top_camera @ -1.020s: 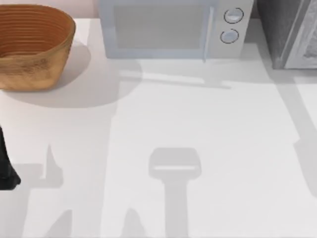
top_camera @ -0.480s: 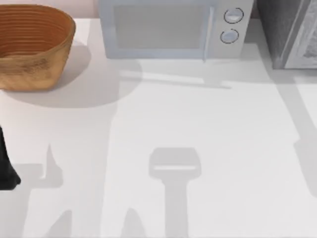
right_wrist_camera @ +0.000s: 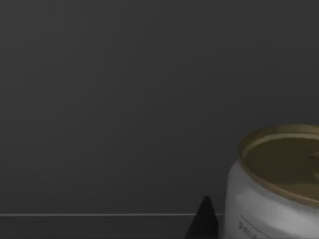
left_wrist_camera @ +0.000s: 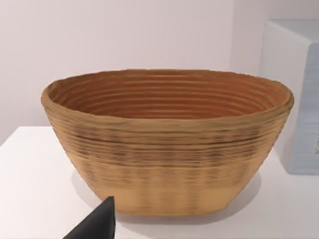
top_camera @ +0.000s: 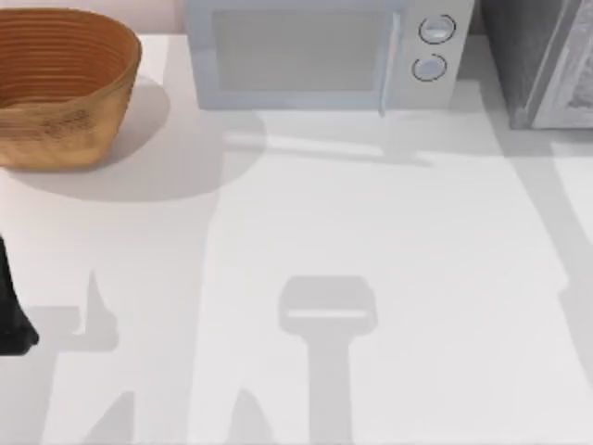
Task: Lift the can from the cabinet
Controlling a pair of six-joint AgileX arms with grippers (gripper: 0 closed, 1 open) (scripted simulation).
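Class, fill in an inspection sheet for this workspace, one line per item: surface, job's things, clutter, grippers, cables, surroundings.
Surface: white table, crossed by grey shadows.
Job's things: white can with gold lid, upright against a dark grey wall in the right wrist view; grey cabinet at the table's far right corner.
Clutter: woven brown wicker basket at the far left, empty; pale blue-grey microwave at the back, door shut.
Grippers: left gripper at the table's left edge, facing the basket; a dark fingertip of the right gripper beside the can.
Cables: nothing seen.
Surroundings: plain pale wall behind the basket.
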